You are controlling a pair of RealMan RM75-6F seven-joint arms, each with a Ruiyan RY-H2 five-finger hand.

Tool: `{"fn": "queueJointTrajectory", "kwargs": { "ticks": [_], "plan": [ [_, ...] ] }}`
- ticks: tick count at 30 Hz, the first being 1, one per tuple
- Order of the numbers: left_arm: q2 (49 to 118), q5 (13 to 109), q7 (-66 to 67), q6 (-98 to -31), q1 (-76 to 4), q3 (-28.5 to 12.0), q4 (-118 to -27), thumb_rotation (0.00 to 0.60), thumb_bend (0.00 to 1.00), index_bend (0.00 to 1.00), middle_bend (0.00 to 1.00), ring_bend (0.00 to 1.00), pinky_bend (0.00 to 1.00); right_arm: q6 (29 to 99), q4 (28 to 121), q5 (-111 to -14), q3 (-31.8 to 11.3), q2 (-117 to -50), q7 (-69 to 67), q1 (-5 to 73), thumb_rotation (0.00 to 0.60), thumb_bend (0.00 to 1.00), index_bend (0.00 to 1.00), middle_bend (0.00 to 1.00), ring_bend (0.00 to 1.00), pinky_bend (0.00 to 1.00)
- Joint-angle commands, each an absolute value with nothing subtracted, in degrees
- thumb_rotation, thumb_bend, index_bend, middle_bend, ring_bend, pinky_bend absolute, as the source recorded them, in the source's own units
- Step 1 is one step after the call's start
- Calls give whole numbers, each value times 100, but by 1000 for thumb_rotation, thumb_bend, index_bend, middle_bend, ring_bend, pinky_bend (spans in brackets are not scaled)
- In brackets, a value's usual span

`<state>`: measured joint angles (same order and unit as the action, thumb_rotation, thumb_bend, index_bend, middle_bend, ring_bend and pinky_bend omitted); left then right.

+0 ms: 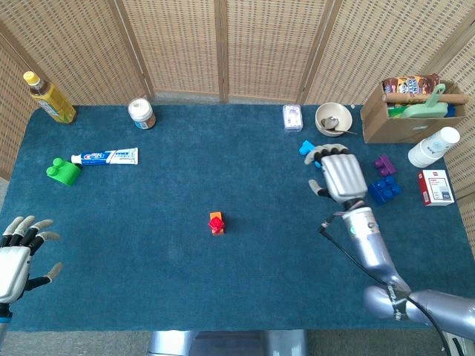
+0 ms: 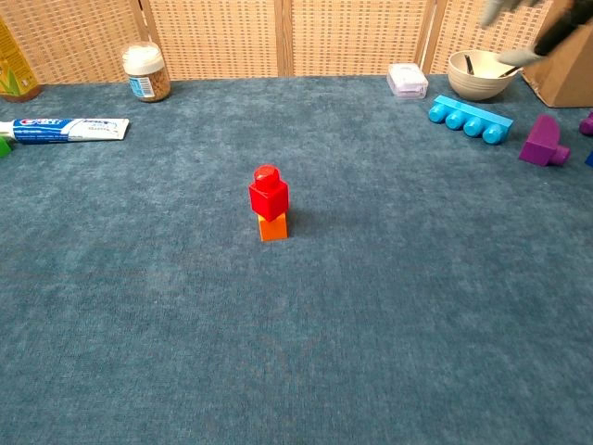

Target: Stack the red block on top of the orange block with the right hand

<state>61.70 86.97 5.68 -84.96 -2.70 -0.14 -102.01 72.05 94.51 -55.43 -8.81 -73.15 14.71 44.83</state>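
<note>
Two blocks stand stacked near the middle of the blue worktop (image 1: pixel 148 222): the red block (image 2: pixel 268 193) sits askew on the orange block (image 2: pixel 272 227), upright and untouched. By the look of it your stacking step is done; what remains is only to park the arm without brushing the tower.

Your right robot hand (image 1: pixel 341 175) hangs at about three o'clock from the stack, well apart from it, back of the hand up, fingers spread and holding nothing, above the cyan brick (image 2: pixel 469 119) and beside the purple piece (image 2: pixel 543 141). Keep clear of these as you draw back.

Your left robot hand (image 1: pixel 18 256) rests at the eight o'clock edge, fingers fanned wide, empty. From the chest view only blurred fingertips of the right one show at top right.
</note>
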Motion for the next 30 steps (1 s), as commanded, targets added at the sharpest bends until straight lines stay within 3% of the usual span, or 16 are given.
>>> {"fn": "queueJointTrajectory", "kwargs": {
  "ticks": [1, 14, 25, 30],
  "plan": [
    [6207, 8728, 554, -8497, -267, 7, -10173, 600, 304, 347, 231, 118, 80, 7601, 9567, -5798, -703, -7200, 1271, 4013, 600, 279, 413, 358, 269, 240],
    [6587, 9136, 513, -8914, -37, 200, -9788, 600, 304, 348, 231, 118, 73, 8695, 9824, -6560, -106, -7069, 950, 2482, 600, 272, 414, 358, 269, 240],
    [6686, 9279, 856, -9110, 98, 253, -9839, 600, 304, 349, 233, 118, 72, 9169, 9716, -7022, -88, -7084, 786, 1730, 600, 269, 413, 358, 268, 240],
    [6661, 9276, 936, -9046, 91, 272, -9952, 600, 304, 349, 233, 118, 72, 9056, 9656, -7089, -153, -7090, 685, 1596, 600, 269, 414, 358, 268, 241]
  ]
}}
